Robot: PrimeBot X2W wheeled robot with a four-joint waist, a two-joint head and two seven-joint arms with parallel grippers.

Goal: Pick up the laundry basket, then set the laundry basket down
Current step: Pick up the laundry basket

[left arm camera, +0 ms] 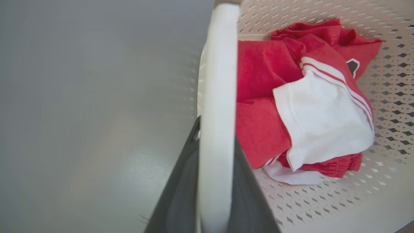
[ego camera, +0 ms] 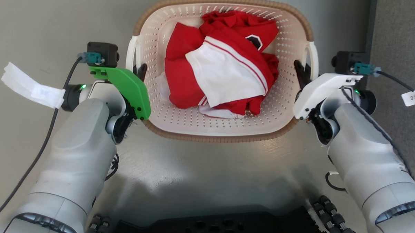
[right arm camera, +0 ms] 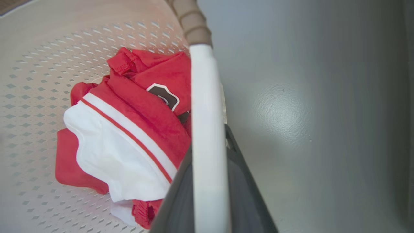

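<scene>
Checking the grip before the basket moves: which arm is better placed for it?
Neither; left and right match. The left gripper straddles the left handle of the laundry basket, and the right gripper straddles the right handle, each handle between the fingers. The wide basket likely needs both.

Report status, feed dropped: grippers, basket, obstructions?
Left gripper shut on left handle, right gripper on right handle; laundry basket holds red-and-white clothes; grey carpet to its right.

Your head camera looks steeply down on the laundry basket [ego camera: 221,125]; both wrist cameras hug its handles [left arm camera: 216,97], sharing the red clothes [ego camera: 181,77].
</scene>
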